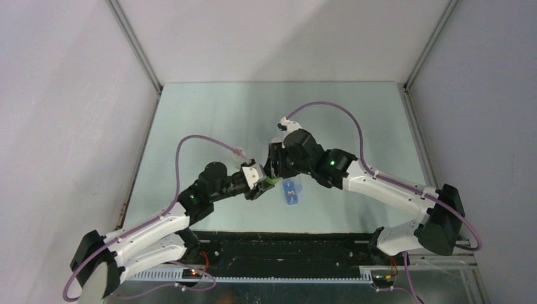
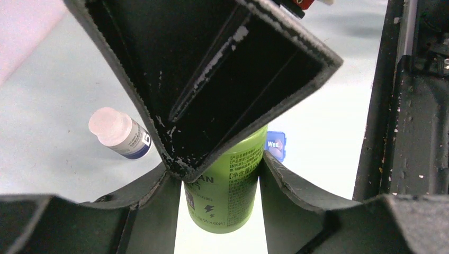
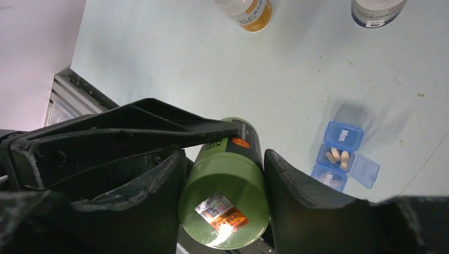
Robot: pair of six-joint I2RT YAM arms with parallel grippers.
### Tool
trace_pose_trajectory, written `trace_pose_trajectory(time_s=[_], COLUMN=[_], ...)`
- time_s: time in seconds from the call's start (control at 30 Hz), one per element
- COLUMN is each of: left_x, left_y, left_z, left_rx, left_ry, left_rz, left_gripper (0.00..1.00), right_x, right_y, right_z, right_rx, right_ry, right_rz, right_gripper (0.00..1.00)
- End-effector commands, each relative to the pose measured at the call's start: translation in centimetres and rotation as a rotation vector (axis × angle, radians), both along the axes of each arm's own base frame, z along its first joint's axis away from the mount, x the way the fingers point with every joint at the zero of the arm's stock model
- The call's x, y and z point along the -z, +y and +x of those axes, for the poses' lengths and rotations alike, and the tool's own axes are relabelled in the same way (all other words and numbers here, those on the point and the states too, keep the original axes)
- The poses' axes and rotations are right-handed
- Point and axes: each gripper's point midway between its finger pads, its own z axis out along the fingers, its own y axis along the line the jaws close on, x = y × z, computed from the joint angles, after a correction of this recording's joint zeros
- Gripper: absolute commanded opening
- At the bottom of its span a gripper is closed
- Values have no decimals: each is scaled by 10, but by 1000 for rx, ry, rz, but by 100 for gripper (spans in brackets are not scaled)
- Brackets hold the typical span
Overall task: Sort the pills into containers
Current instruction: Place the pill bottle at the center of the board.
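Both arms meet mid-table on one green bottle (image 3: 222, 182). The left gripper (image 2: 217, 165) has it by the body, one finger pressed to each side of the label, with the bottle lying roughly level. The right gripper (image 3: 225, 159) straddles the other end, whose flat green face and barcode sticker point at the wrist camera. Its fingers sit at both edges of that end, but pinching or merely flanking cannot be told. The blue pill box (image 3: 344, 137) lies on the table just beside the bottle, toward the right arm. Lids marked Mon and Wed are readable, and one compartment stands open with a few pale pills (image 3: 338, 156) inside. A white-capped bottle (image 2: 117, 131) and an orange-labelled bottle (image 3: 251, 10) stand farther off, out of the work. The step in hand is probably handing the bottle over from the left arm to the right. To do it well, the left fingers should stay on the body, until the right has a firm hold, so the bottle does not fall. The right should seat squarely on its end before the left lets go. The box is close, so the bottle should be lifted away from it, sparing the open lid.
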Motion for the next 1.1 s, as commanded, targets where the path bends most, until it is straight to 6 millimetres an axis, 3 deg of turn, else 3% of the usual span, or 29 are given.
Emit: trace_pose_trajectory(time_s=[0.0, 0.1, 0.13, 0.17, 0.23, 0.37, 0.5, 0.63, 0.73, 0.83, 1.07], left_x=[-37, -39, -40, -40, -41, -47, -51, -63, -67, -69, -54], left_y=[-4, -3, -2, -1, 2, 11, 33, 63, 74, 85, 81], left_z=[4, 8, 9, 11, 15, 26, 47, 69, 73, 78, 84], left_rx=[0, -31, -39, -54, -88, -174, -370, -602, -689, -772, -786], left_ry=[-103, -103, -104, -103, -100, -99, -83, -59, -7, 24, 116], left_rz=[-96, -111, -115, -118, -122, -148, -179, -220, -257, -284, -278], left_gripper=[18, 43, 57, 85, 98, 99, 100, 99, 99, 99, 99], right_x=[-17, -19, -17, -20, -21, -13, 3, 28, 49, 67, 99], right_y=[11, -3, -10, -18, -37, -98, -159, -204, -231, -244, -247], right_z=[-5, 2, 5, 10, 21, 52, 68, 76, 84, 91, 109], right_rx=[-59, -7, 12, 41, 103, 282, 441, 557, 628, 655, 671], right_ry=[-17, -42, -42, -56, -79, -106, -100, -52, -22, -3, 28], right_rz=[52, 19, 2, -7, -35, -116, -184, -247, -308, -335, -379], right_gripper=[49, 42, 42, 41, 41, 41, 41, 41, 42, 42, 41])
